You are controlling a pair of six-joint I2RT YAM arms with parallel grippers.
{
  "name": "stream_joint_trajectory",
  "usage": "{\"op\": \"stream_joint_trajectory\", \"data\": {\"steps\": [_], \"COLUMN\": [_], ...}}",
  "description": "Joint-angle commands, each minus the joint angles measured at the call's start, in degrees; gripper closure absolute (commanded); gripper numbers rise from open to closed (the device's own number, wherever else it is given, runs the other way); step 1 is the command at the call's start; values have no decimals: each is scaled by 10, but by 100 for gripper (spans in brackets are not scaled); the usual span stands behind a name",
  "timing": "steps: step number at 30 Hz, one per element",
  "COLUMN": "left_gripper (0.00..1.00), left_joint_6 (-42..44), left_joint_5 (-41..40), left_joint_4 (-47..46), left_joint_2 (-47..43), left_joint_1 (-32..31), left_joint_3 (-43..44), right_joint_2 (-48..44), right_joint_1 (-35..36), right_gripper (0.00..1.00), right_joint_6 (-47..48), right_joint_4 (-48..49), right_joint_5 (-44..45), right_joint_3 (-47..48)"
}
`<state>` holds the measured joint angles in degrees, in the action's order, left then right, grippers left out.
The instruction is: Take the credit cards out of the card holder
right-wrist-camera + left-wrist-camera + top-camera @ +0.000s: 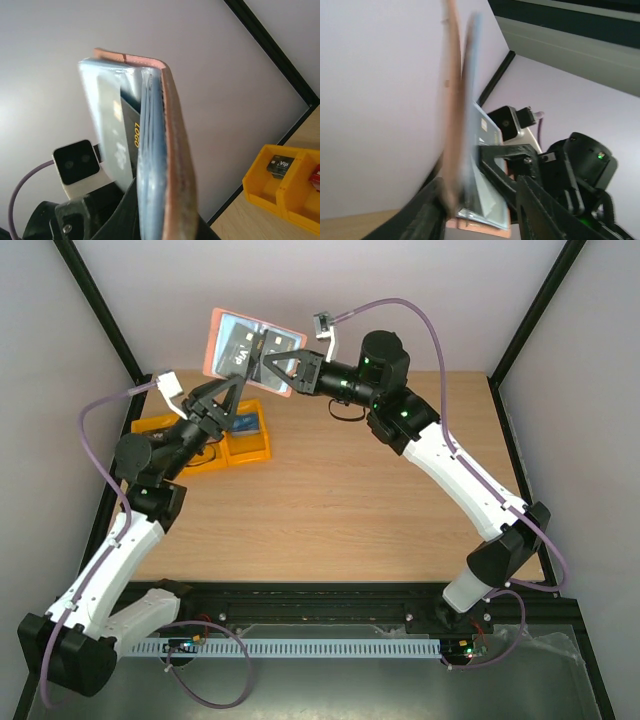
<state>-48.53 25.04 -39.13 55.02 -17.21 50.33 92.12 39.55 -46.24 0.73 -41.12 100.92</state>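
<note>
White walls and a black frame enclose the wooden table (350, 490). The card holder (255, 350) hangs in the air above and just behind the yellow tray (250, 452). The right gripper (270, 363) has its fingers clamped on one edge of it. The pocketed face is turned outward, probably so that the credit cards (240, 345) inside are exposed to the other arm. The left gripper (232, 390) reaches up from over the tray, its fingers (427, 217) apart on either side of the holder's lower edge. Whether they touch a card cannot be told. A dark card (282, 165) and a red card (315, 176) lie in the tray's compartments. The right fingers grip the holder's right edge.
</note>
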Motion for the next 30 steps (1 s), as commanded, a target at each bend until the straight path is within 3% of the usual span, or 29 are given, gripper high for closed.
{"op": "stream_joint_trajectory", "data": {"steps": [1, 7, 15, 23, 30], "left_gripper": [64, 78, 64, 68, 65], "left_joint_6": [-18, -22, -18, -15, -20], "left_joint_5": [-2, -27, -59, -53, -28], "left_joint_4": [-27, 1, 52, 38, 31], "left_joint_2": [12, 11, 1, 7, 0], "left_joint_1": [-22, -20, -21, -21, -27], "left_joint_3": [15, 12, -3, -11, -24], "right_joint_2": [-22, -23, -19, -16, -11], "right_joint_1": [3, 4, 4, 7, 7], "right_gripper": [98, 98, 98, 98, 98], "right_joint_6": [-8, -7, -14, -16, -10], "right_joint_4": [41, 45, 43, 34, 34], "right_joint_5": [-1, -8, -6, -7, -9], "right_joint_3": [-6, -6, -3, -5, 3]}}
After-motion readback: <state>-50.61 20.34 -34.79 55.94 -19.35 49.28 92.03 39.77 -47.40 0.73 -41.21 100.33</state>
